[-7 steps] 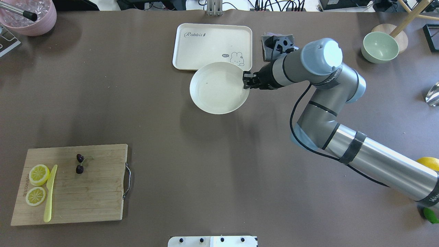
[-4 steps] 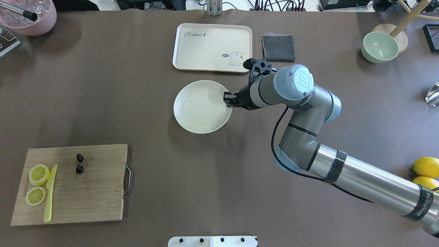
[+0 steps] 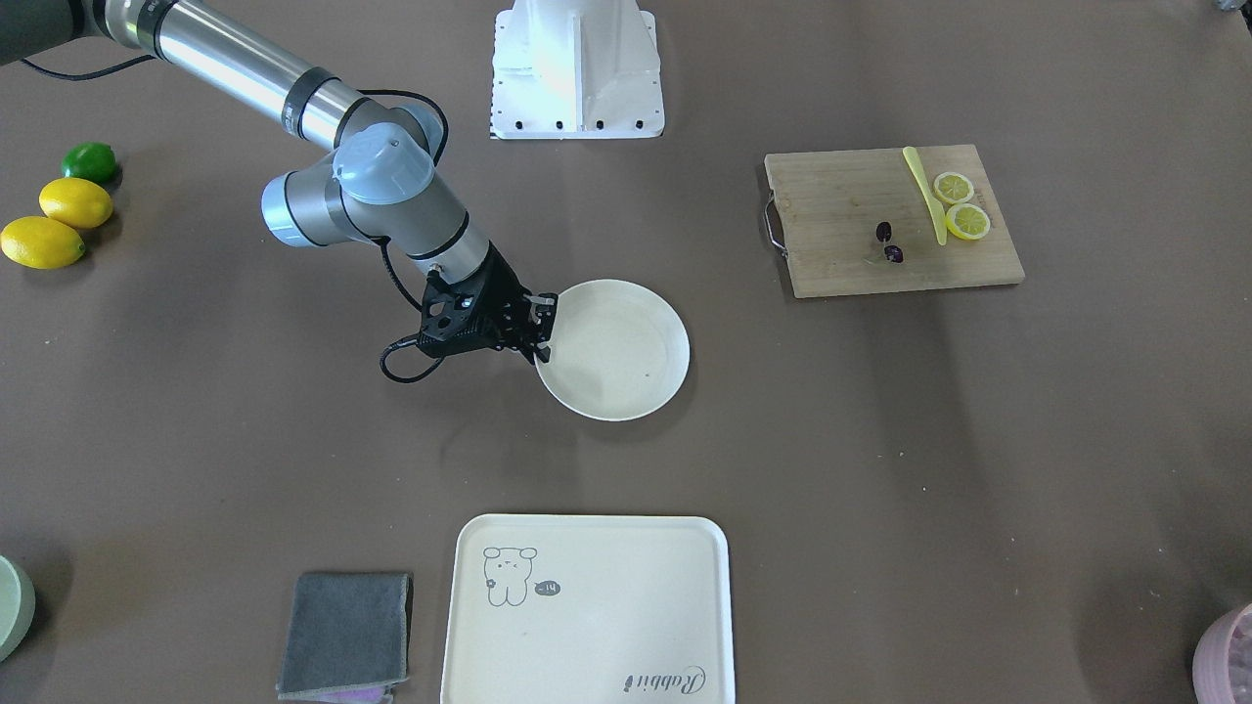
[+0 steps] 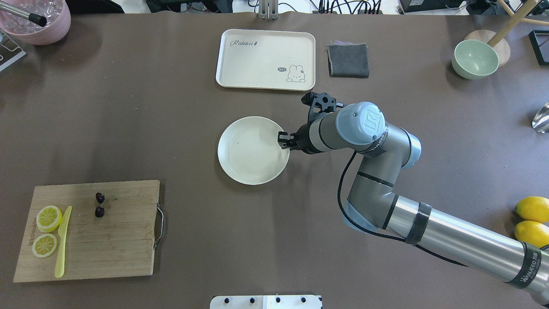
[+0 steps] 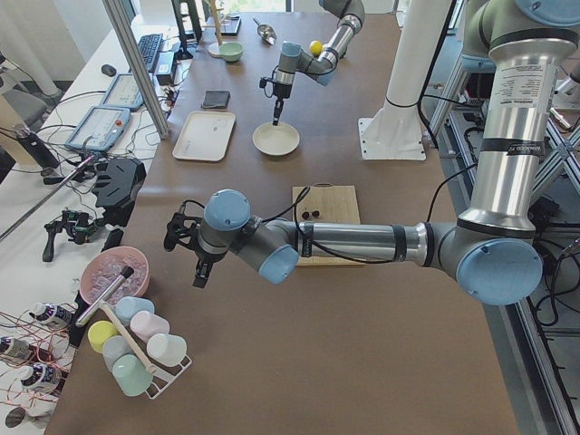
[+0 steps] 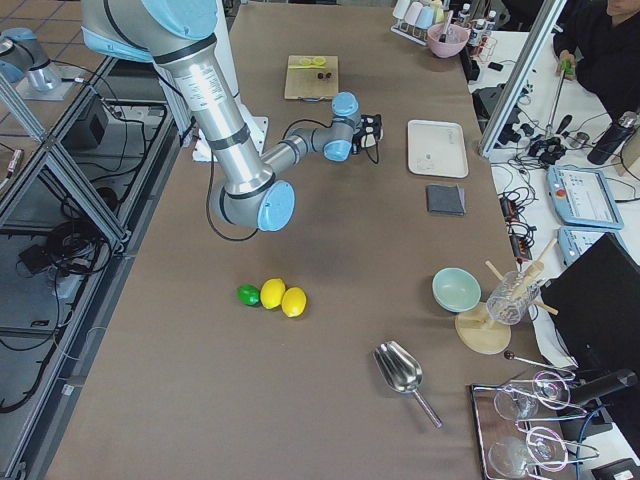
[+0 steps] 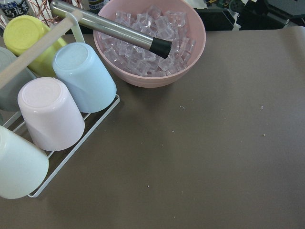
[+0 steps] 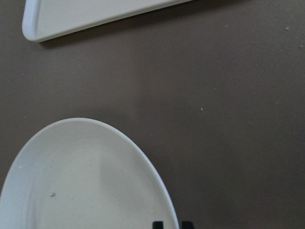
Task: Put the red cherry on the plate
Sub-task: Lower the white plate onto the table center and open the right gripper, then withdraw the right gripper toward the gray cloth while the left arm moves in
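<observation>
As they straddle the plate (image 4: pixel 248 156) rim, right fingers (image 4: pixel 283 137) (narrowly parted) release it.

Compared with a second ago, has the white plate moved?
Yes. The plate, now being released by the right gripper, has slid away from the tray, toward the robot's base; they no longer overlap.
</observation>
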{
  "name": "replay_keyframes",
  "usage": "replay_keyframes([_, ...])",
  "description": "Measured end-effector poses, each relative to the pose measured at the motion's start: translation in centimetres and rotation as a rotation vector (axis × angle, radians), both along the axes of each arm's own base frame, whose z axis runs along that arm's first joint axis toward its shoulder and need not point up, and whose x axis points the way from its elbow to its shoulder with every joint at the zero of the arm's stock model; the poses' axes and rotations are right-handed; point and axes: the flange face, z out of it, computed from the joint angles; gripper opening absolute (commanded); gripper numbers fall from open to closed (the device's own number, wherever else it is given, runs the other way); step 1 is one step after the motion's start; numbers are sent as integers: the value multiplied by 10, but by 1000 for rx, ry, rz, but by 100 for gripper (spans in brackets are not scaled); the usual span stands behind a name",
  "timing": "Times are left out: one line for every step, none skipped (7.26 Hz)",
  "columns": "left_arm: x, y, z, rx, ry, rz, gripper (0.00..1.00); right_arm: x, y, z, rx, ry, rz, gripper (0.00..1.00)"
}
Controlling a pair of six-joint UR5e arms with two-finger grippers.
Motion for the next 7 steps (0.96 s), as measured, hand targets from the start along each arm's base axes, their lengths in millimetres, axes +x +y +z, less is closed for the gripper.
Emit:
replay_keyframes([0, 0, -3, 3, 1, -1, 99, 2, 1, 6, -3, 7, 4, 99])
replay_keyframes([0, -2, -8, 0, 9, -11, 99, 6, -2, 9, -3, 10, 12, 99])
replay_keyframes([4, -4, -19, -16, 31, -33, 98, 16, -10, 9, -5, 8, 22, 100])
replay_keyframes([20, -6, -39, -41, 68, -52, 98, 31, -22, 8, -14, 0, 23, 100])
replay_keyframes([49, -3, -65, -78, 110, -68, 98, 48, -37, 7, -24, -10, 19, 100])
replay_keyframes([85, 5, -87, -123, 143, -89, 98, 67, -52, 7, -34, -18, 15, 100])
replay_keyframes([127, 21, -107, -162, 162, -109, 98, 89, -69, 8, -45, -27, 14, 100])
